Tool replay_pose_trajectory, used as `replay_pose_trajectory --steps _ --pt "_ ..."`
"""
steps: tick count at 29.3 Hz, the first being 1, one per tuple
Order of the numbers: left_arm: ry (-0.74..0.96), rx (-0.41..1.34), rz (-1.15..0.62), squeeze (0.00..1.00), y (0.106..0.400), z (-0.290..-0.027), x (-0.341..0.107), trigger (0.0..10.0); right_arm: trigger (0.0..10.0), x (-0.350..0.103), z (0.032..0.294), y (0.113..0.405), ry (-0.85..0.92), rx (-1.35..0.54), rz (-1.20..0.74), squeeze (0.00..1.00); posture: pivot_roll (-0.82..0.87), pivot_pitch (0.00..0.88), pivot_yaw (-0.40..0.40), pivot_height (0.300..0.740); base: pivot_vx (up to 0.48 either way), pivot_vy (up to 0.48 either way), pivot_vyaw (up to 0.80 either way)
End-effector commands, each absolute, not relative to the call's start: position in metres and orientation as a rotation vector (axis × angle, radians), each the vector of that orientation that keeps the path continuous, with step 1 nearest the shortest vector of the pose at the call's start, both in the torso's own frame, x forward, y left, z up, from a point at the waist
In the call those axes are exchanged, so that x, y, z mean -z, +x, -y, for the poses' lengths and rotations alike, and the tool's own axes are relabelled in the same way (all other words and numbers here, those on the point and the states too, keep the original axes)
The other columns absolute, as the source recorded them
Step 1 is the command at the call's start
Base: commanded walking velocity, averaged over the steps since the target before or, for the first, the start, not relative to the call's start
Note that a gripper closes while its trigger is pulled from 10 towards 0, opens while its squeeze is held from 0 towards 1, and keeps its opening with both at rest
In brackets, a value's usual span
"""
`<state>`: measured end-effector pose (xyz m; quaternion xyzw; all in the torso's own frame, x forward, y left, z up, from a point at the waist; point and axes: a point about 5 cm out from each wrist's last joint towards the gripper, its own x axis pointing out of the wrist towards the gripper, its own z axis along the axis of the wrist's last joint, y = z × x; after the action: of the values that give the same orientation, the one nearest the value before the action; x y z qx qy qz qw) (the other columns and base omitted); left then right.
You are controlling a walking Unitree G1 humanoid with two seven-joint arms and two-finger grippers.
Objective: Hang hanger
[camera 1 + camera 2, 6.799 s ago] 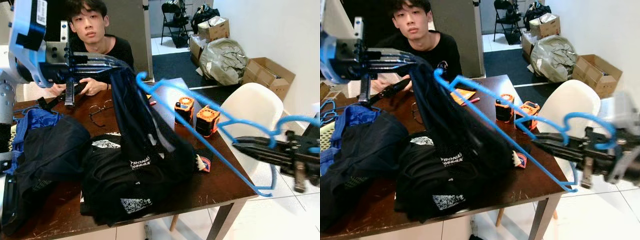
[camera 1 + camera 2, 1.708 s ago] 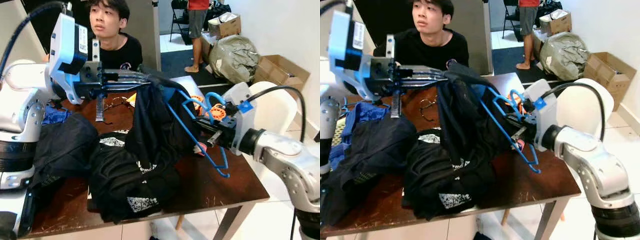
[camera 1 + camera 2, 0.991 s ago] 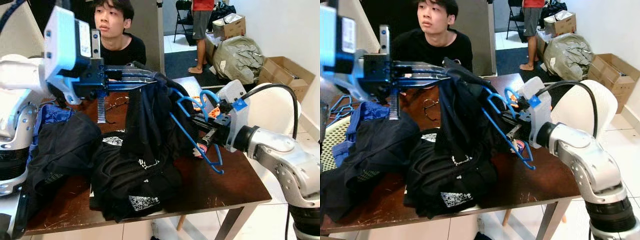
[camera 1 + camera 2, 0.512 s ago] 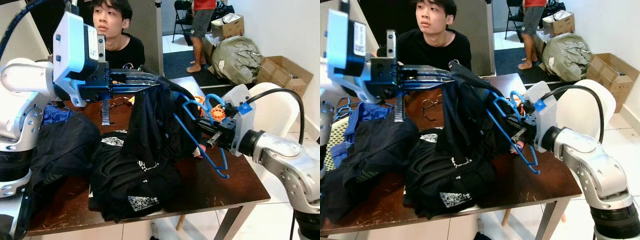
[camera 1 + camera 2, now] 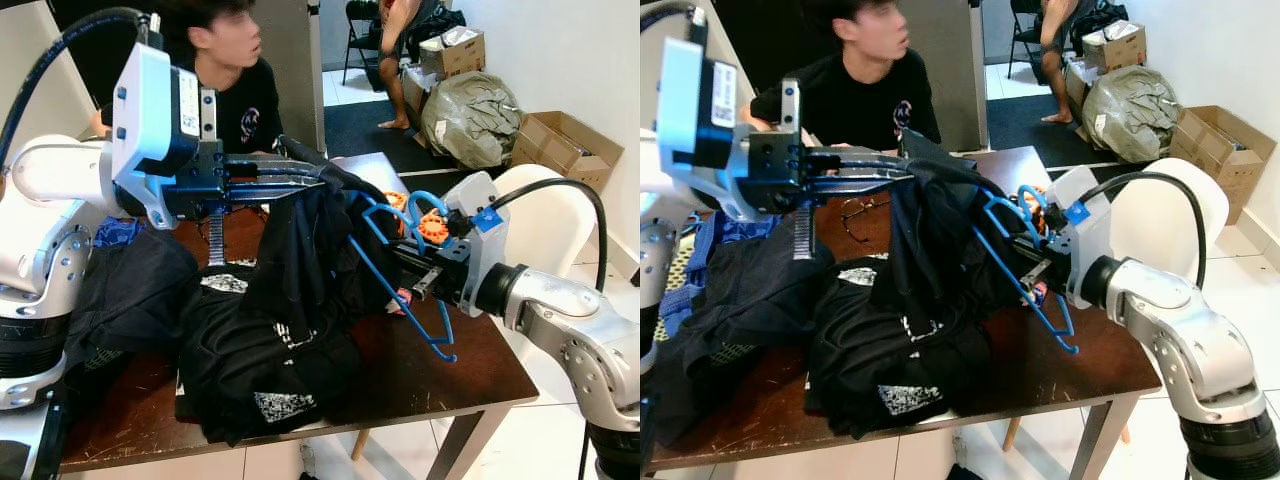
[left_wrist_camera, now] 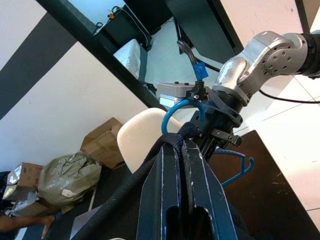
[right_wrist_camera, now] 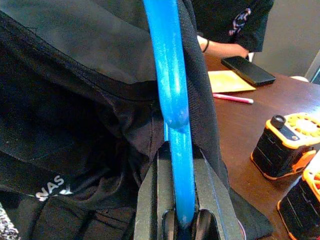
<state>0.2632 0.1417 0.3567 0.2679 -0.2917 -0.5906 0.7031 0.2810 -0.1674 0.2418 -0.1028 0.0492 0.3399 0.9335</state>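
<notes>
A black garment [image 5: 300, 250] hangs above the brown table [image 5: 450, 375], lifted by its upper edge. My left gripper [image 5: 305, 180] is shut on that edge, and the cloth wraps over its fingertips [image 6: 175, 145] in the left wrist view. The blue plastic hanger [image 5: 395, 285] is held near its hook [image 5: 422, 200] by my right gripper [image 5: 418, 276], which is shut on it. The hanger's left arm reaches into the raised garment; its other arm slopes down over the table. The bar [image 7: 171, 80] runs between the right gripper's fingers against the black cloth.
More dark clothes [image 5: 255, 375] are heaped on the table under the garment. Two orange-and-black devices [image 7: 282, 145] stand behind the hanger. A person [image 5: 235, 95] sits across the table. A white chair [image 5: 545, 215] stands at right, boxes [image 5: 565, 150] beyond.
Over the last seconds my right gripper carried the hanger in from the far right to the raised garment. In the last half second the grippers barely moved; the person turned their head.
</notes>
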Motion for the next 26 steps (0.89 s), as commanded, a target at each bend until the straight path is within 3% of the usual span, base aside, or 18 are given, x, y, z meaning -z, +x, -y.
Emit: replay_pose_trajectory --steps 1,16,26 --pt "0.606 1.314 0.664 0.0 0.259 -0.143 -0.36 10.0 10.0 -0.244 0.165 0.281 -0.204 -0.694 -0.098 0.0 0.02 0.0 0.086 0.74 0.0 0.0 0.0" --pt "0.595 1.308 0.657 0.0 0.259 -0.147 -0.36 10.0 10.0 -0.242 0.166 0.282 -0.179 -0.669 -0.111 0.0 0.02 0.0 0.088 0.74 0.0 0.0 0.0" --pt "0.589 1.279 0.651 0.0 0.261 -0.153 -0.36 10.0 10.0 -0.239 0.172 0.291 -0.057 -0.563 -0.114 0.0 0.02 0.0 0.088 0.74 0.0 0.0 0.0"
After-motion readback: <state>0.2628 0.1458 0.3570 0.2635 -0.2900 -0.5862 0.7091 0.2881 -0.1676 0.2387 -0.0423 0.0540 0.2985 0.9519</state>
